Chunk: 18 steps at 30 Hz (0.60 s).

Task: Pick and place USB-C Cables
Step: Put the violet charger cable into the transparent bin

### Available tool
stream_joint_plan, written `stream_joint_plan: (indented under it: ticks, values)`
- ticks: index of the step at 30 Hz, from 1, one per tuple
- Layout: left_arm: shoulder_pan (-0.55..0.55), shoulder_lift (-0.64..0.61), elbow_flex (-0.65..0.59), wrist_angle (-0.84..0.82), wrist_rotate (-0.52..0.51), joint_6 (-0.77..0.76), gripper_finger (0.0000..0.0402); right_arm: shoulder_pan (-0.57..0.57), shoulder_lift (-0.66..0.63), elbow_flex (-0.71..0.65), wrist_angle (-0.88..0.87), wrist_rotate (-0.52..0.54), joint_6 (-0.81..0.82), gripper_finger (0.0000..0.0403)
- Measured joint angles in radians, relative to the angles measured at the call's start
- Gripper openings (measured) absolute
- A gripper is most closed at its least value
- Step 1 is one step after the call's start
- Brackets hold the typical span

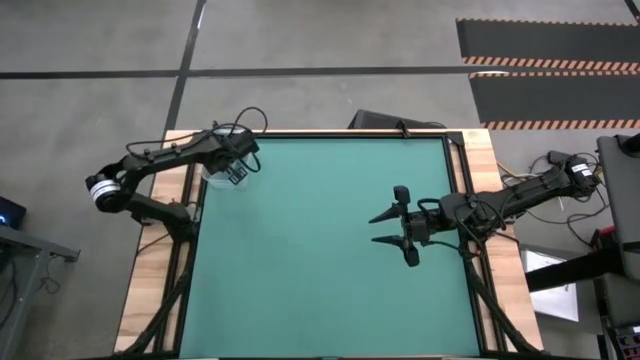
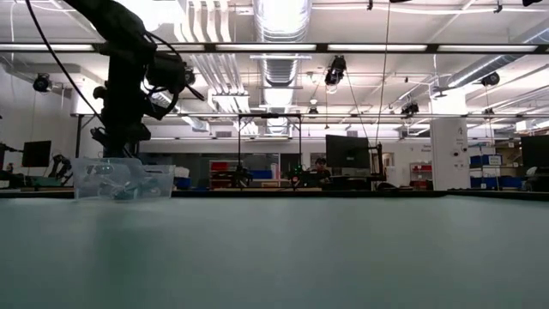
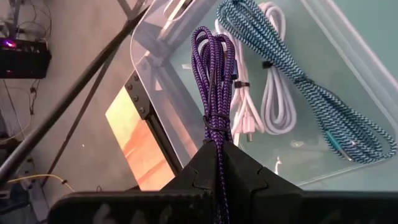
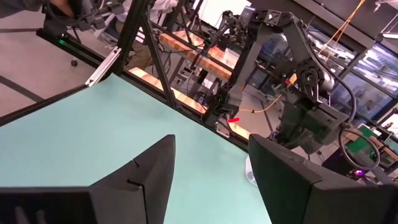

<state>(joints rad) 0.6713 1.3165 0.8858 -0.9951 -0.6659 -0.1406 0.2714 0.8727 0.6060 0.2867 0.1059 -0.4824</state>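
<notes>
My left gripper (image 3: 217, 152) is shut on the purple-black braided cable bundle (image 3: 213, 74) above a clear plastic bin (image 3: 144, 43). In the high view the gripper (image 1: 237, 172) and the bin (image 1: 213, 178) are at the table's far left corner. On the bin's floor lie two white cable bundles (image 3: 244, 102) (image 3: 277, 93) and a teal braided one (image 3: 298, 74). My right gripper (image 1: 390, 228) hovers open over the table's right half, with nothing between its fingers (image 4: 211, 143). My left gripper pinches the purple-black bundle between its two fingers at one end, just past the tie wrap (image 3: 214, 127). The fingers point down from above. The bundle hangs straight below them over the bin, beside the white cables; whether its lower end (image 3: 205, 34) touches the bin I cannot tell.
The green mat (image 1: 330, 250) spreads between both arms. The clear bin (image 2: 124, 178) stands at the mat's far left edge, by the wooden border (image 3: 134, 140) and the dark frame bars. A person sits at a monitor (image 2: 322, 172) in the room beyond the table.
</notes>
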Motion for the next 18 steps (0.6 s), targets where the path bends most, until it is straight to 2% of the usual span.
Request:
stream_joint_plan:
  ticks: [18]
  values:
    - [0.023, 0.006, -0.009, 0.006, -0.022, 0.001, 0.0000, 0.000, 0.000, 0.000, -0.002, 0.000, 0.000, 0.0196]
